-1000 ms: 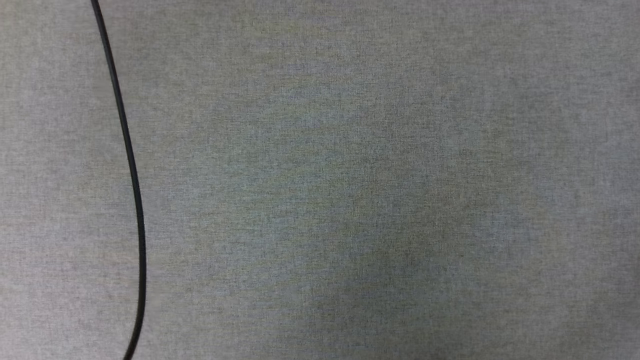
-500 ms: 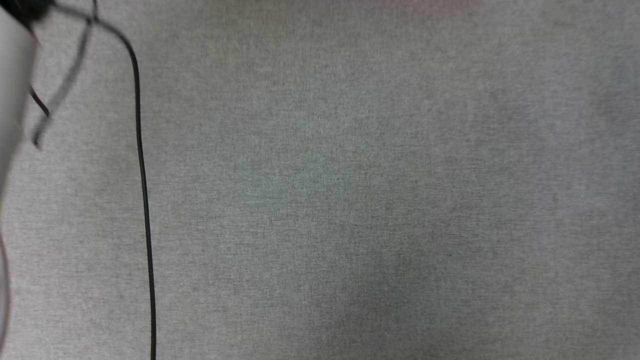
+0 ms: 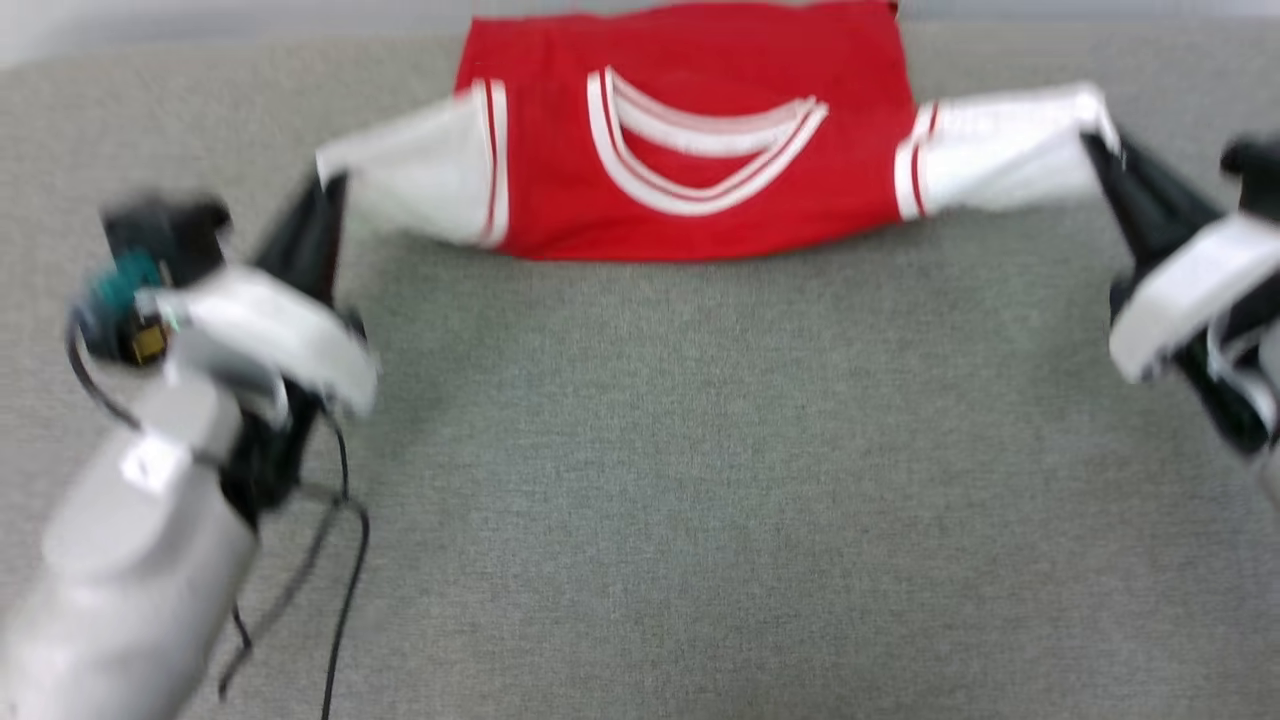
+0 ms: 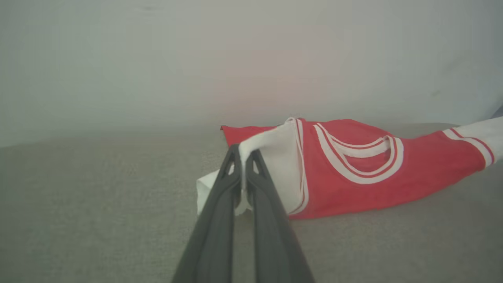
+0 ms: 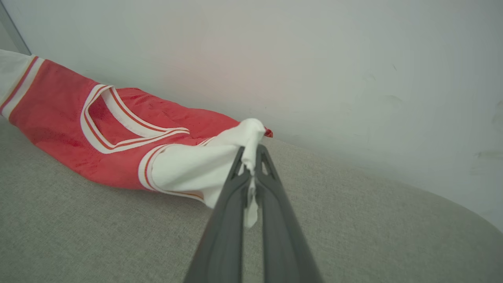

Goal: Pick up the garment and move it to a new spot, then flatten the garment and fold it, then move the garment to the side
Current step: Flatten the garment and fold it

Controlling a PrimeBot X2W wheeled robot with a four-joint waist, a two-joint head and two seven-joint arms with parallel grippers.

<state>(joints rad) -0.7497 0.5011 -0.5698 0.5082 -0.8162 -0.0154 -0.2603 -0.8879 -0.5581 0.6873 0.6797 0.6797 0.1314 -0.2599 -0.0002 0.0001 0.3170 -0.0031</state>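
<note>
In the head view the garment [image 3: 690, 150] lies collar toward me along the far edge of the grey cloth surface [image 3: 700, 480], white sleeves stretched out sideways. My left gripper [image 3: 325, 195] is pinched tight on one sleeve end and my right gripper [image 3: 1098, 150] on the other, with both arms spread wide and blurred. The wrist views add a pale wall [image 5: 314, 59] just behind the shirt and white cloth bunched between each pair of fingers. A black cable [image 3: 345, 560] trails below my left arm
</note>
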